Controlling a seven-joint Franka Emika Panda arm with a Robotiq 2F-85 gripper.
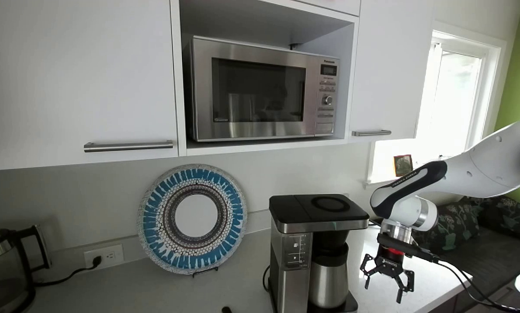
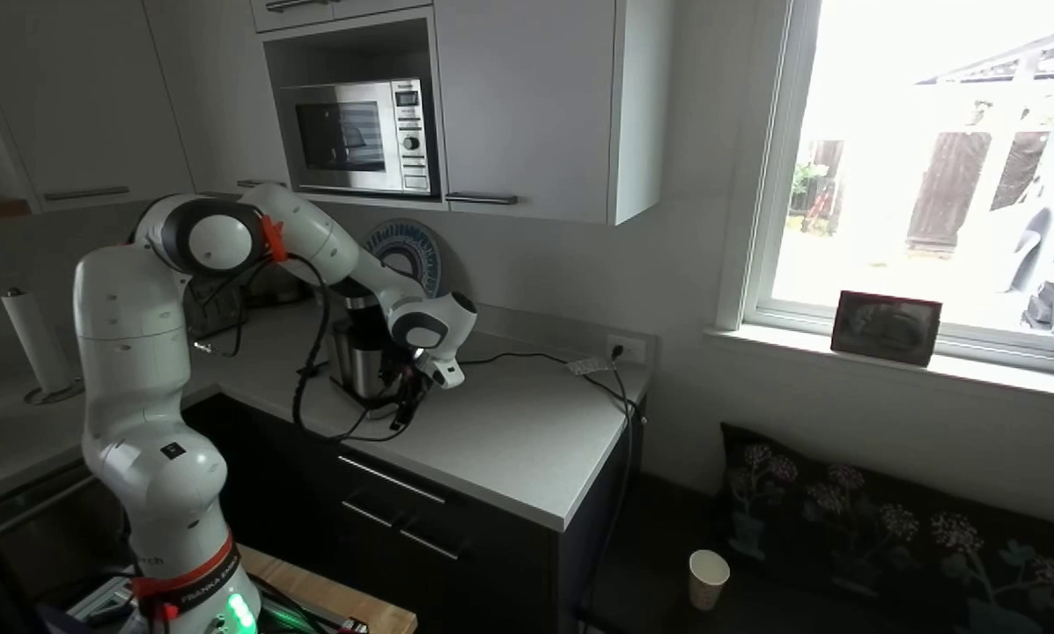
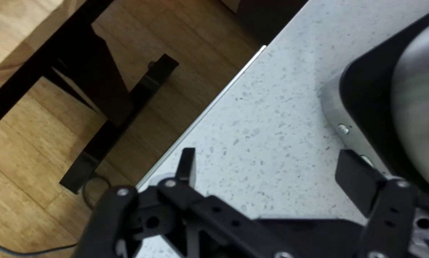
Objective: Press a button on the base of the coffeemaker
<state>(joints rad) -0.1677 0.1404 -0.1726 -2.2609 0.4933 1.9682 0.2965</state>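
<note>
—Tool state, pls?

—Wide. Fingers well apart, nothing btw them in the wrist view but bare desk. Tips point down.

—OK, & the coffeemaker?

—Left of the tool in both exterior views, just beside it. Stands upright on the desk, long axis vertical, carafe under the flat black top.

—And the base?

—Right side of the wrist view. Front face has 2 small round spots, prob. the buttons; can't read any labels, so no idea which one's wanted.

—So what's the move turn on?

—That face vs. the finger at right, the nearer of the two. It overlaps the face in view, w/ the second spot just past its tip; can't tell if they touch. Face runs aslant to the finger span, not square on.

—Approach stage, I'd say. Rec.?

—IMO bring the tips together, line one up w/ a button, then push straight in at the face.

—Risk?

—Wide as it is, a finger could bump the carafe or shove the whole unit b4 a button gives.
</note>
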